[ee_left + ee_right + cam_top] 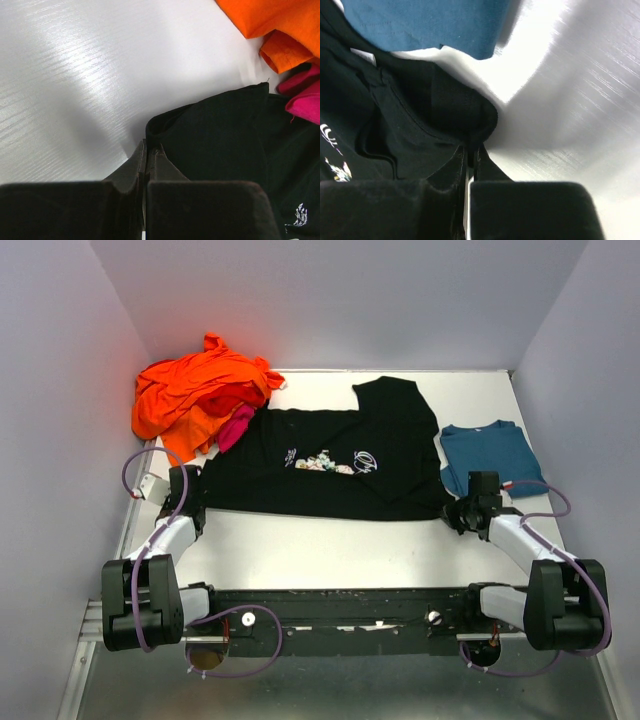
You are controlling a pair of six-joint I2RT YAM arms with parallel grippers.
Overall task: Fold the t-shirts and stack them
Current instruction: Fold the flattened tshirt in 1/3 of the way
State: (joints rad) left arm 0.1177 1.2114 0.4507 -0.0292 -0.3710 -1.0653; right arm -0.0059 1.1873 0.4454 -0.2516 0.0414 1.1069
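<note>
Overhead: orange t-shirt and pink t-shirt heaped left, black t-shirt spread across the table, teal t-shirt folded right. All 3 views show left jaws and right jaws each pinched shut on the black t-shirt's near corners.

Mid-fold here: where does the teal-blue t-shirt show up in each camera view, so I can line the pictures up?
Top external: the teal-blue t-shirt lies at the right, just right of the black t-shirt.
Left wrist: not in it.
Right wrist: along the top left, beyond the black cloth.
Shared landmark: the black t-shirt, seen in all three views, at lower right in the left wrist view and at left in the right wrist view.
</note>
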